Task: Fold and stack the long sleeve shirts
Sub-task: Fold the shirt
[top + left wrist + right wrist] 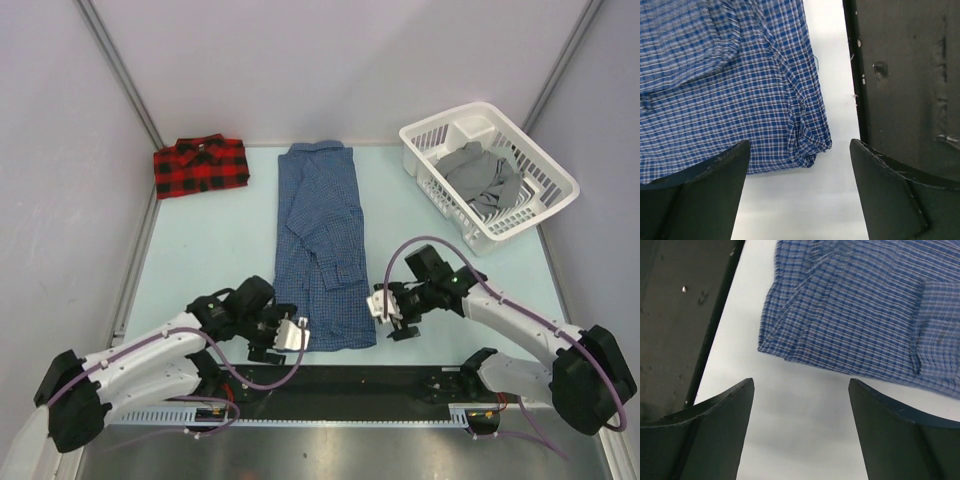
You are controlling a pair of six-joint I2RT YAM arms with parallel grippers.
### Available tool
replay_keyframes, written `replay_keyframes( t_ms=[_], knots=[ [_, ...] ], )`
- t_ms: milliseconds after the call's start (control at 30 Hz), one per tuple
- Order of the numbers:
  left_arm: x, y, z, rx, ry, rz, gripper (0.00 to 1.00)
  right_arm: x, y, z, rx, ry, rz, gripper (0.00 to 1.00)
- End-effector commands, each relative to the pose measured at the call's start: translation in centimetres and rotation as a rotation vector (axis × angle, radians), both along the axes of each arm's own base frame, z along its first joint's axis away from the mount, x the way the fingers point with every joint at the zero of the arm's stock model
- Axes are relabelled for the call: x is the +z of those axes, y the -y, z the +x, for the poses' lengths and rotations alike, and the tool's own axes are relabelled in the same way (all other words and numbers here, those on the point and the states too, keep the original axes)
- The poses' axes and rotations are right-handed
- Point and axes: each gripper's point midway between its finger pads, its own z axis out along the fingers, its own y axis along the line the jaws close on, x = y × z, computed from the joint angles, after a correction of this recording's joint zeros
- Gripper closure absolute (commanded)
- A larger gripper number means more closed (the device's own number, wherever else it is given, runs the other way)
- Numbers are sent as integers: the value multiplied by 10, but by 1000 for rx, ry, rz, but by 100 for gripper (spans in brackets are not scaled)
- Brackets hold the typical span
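Roughly halfway: plaid shirt folded, left of blue shirt; that one only narrowed, unstacked; left fingers and right fingers open by its hem.

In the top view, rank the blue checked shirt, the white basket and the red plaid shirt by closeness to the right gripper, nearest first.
Measured from the right gripper:
1. The blue checked shirt, just to its left, mid-table.
2. The white basket, at the far right.
3. The red plaid shirt, folded at the far left corner.
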Motion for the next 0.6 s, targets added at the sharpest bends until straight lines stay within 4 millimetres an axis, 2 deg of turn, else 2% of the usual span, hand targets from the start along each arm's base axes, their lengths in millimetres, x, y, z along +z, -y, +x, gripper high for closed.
replay_keyframes(
  t_ms=[0, 33, 100, 333, 500, 567],
  knots=[
    [-14, 4, 16, -42, 109, 45, 15, -18, -7, -3, 169, 186, 31, 21],
    [-16, 2, 15, -54, 112, 55, 16, -19, -14, 1, 183, 231, 49, 22],
    [-23, -3, 12, -79, 121, 67, 16, -33, -13, 1, 178, 240, 28, 26],
    [-30, 1, 12, -98, 129, 65, 17, -37, -28, 1, 199, 301, 32, 30],
    [-31, 4, 11, -122, 114, 77, 25, -41, -34, -5, 221, 316, 20, 34],
    [-33, 4, 10, -128, 104, 86, 32, -46, -33, -7, 227, 318, 4, 42]
  ],
)
